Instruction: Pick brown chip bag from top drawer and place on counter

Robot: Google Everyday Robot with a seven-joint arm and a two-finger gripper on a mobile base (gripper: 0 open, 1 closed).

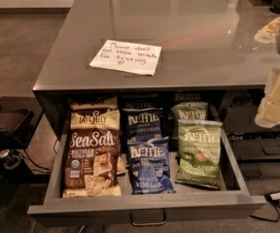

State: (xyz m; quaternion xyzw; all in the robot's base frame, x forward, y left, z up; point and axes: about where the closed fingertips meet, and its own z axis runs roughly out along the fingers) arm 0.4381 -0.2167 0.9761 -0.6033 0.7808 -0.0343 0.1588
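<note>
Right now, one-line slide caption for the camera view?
Open top drawer, brown chip bag at its left; gripper at the right edge, clear of it; note on counter.

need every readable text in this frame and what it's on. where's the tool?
"Please don't eat these snacks for testing": handwritten note on the counter.
"Sea Salt": brown chip bag in the top drawer; its other print is blurred.
"Kettle", "Vinegar": front blue bag.
"Kettle": front green bag; flavour line blurred.
"Kettle": rear blue and green bags.
Rear brown bag: lettering too blurred or hidden.
Tool: at the right edge, off the counter's front right corner, no text.
</note>
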